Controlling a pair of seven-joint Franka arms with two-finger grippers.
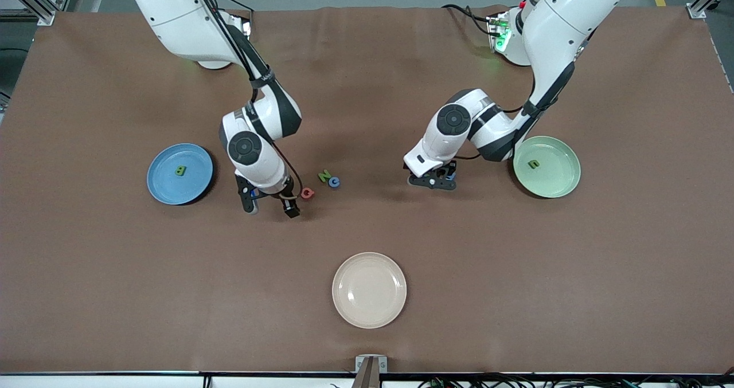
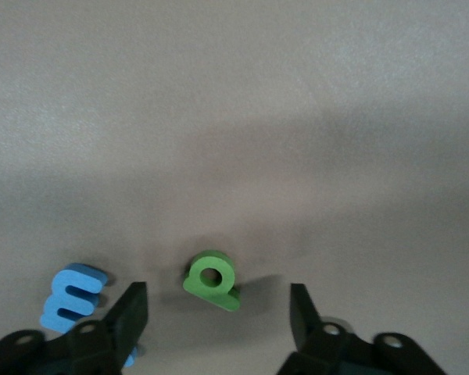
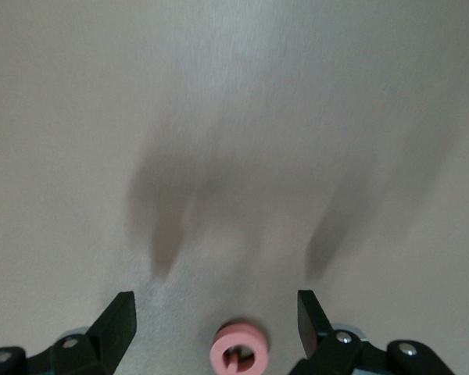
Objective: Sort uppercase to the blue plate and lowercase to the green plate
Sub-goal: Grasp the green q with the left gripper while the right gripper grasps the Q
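Left gripper (image 2: 217,312), jaws wide, straddles green p (image 2: 211,280); right gripper (image 3: 216,322), wide, flanks pink Q (image 3: 240,350), partly cut off. B (image 1: 180,171) on blue plate (image 1: 163,186); green plate (image 1: 565,167) holds perhaps a u (image 1: 533,164)

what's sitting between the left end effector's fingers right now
The green p/q letter lies on the table between the left end effector's open fingers, untouched; the left wrist view shows it.

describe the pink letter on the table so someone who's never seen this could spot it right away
Start at the blue plate toward the right arm's end of the table, then move toward the middle to a short row of three small letters. The pink Q is the one nearest the front camera, beside the right gripper; its neighbours are a green N and a blue C.
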